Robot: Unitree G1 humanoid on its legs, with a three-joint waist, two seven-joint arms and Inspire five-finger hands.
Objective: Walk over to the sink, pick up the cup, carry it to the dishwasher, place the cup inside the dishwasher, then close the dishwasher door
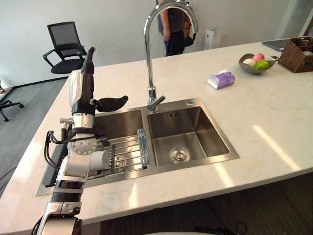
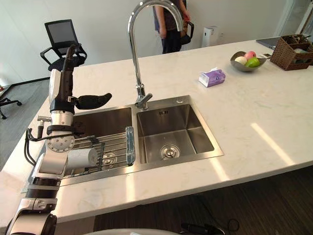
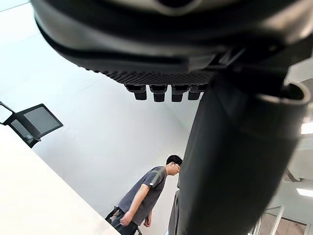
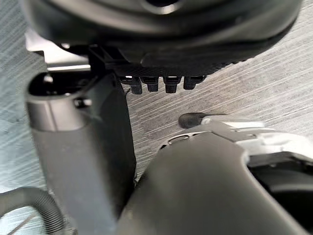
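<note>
1. The left hand (image 1: 87, 89) stands upright above the left basin of the sink (image 1: 211, 136). Its dark fingers (image 1: 89, 61) are straight and together, pointing up, and they hold nothing. The thumb (image 1: 113, 103) juts out towards 3 o'clock.
2. The cup (image 2: 82, 158), a pale smooth cylinder, lies on its side on a wire rack (image 1: 128, 151) across the left basin. It is at about 8 o'clock from the drain of the right basin and partly hidden behind the left forearm. No hand touches it.
3. The sink is brushed steel with two square basins. A tall chrome faucet (image 1: 149, 49) arches over it from 12 o'clock.
4. The rack is made of thin parallel rods and has a translucent bluish bar at its right end.
5. The surface (image 1: 266, 115) is a pale, glossy, stone-like slab.
6. From the sink, a soft purple tissue pack (image 1: 221, 79) sits at 1 o'clock. A shallow metal bowl (image 1: 248, 70) of round fruit and a woven wicker basket (image 1: 297, 56) are at 2 o'clock.
7. A black mesh office chair (image 1: 66, 46) stands at 10 o'clock, and a person (image 1: 173, 29) stands at 12 o'clock beyond the surface.
8. The right hand (image 4: 161, 29) hangs over ribbed grey carpet (image 4: 276, 83). Its fingers are uncurled and empty.
</note>
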